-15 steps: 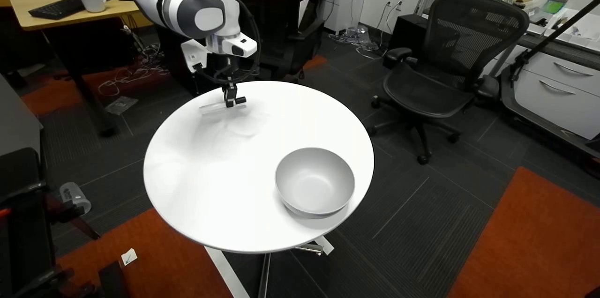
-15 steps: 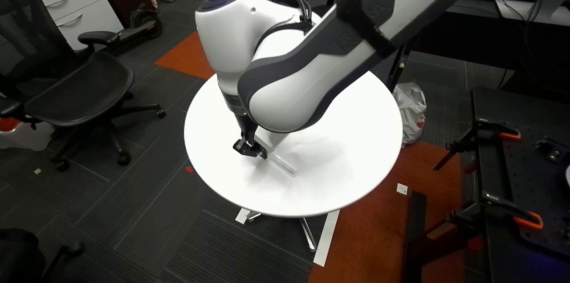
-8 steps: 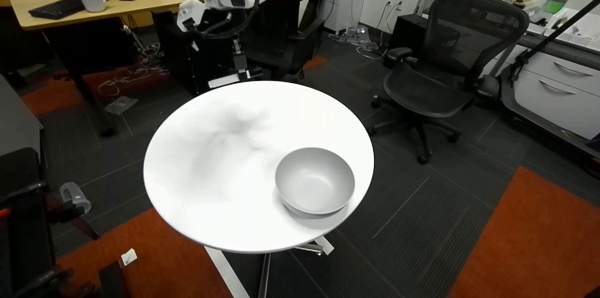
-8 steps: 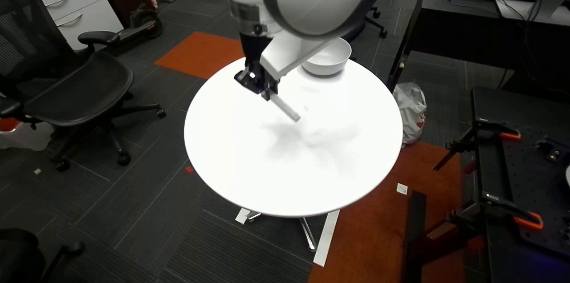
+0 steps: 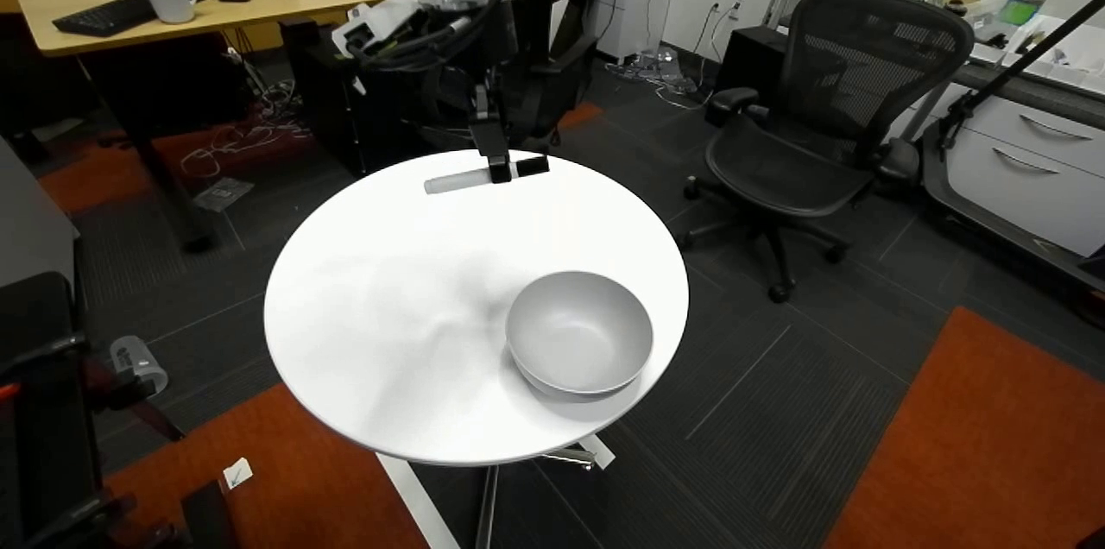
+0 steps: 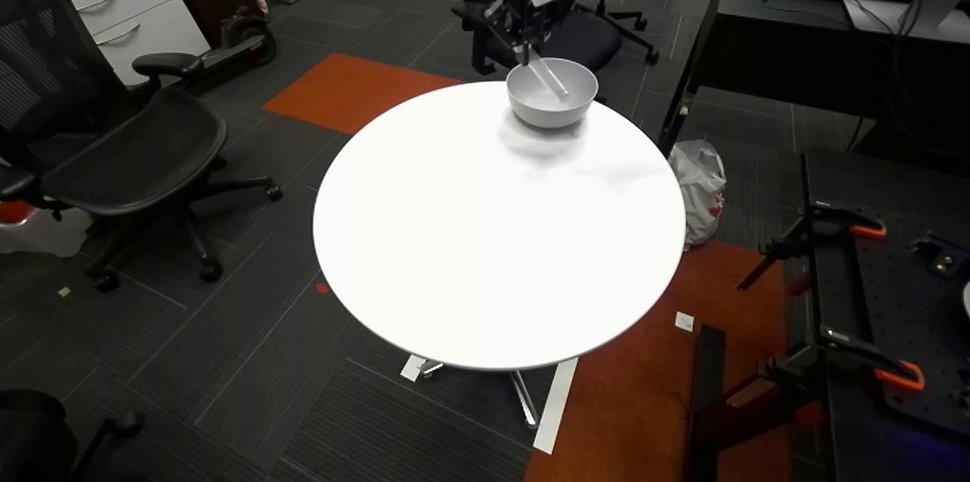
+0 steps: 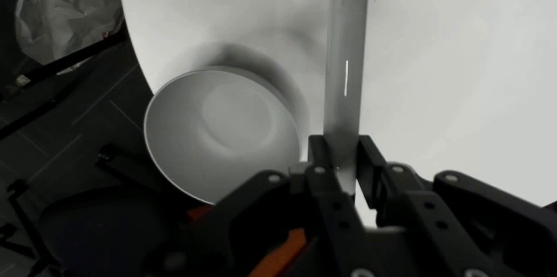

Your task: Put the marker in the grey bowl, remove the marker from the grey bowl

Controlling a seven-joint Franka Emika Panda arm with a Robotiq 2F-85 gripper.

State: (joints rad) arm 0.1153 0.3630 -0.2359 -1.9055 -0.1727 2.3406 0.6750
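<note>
We see the marker (image 7: 346, 46) gripped in the fingers (image 7: 319, 150), which press on it from both sides near one end and hold it in the air above the bench (image 6: 485, 239). From the wrist its barrel looks smooth and plain grey, a cylinder with nearly straight sides. A thin bright streak of light runs lengthwise along part of it, and the far end steps down to a short, slightly narrower tip. Past the fingers, the rest is largely hidden from us in that view. In an exterior view we make out more: the long part is pale and frosty, a short whitish band shows beside the fingers, and beyond that comes a stubby black end.

The grey bowl (image 5: 580, 333) stands upright on the bench near its edge, round and smooth, with a soft lighter patch at the bottom inside. In an exterior view the barrel slants across our sight of the bowl's opening; from the wrist, though, we see the bowl to one side, with a strip of bench between the two and a soft shadow around the rim. Beyond the bench we notice a black office chair (image 5: 872, 74) and a white plastic bag (image 6: 699, 190).
</note>
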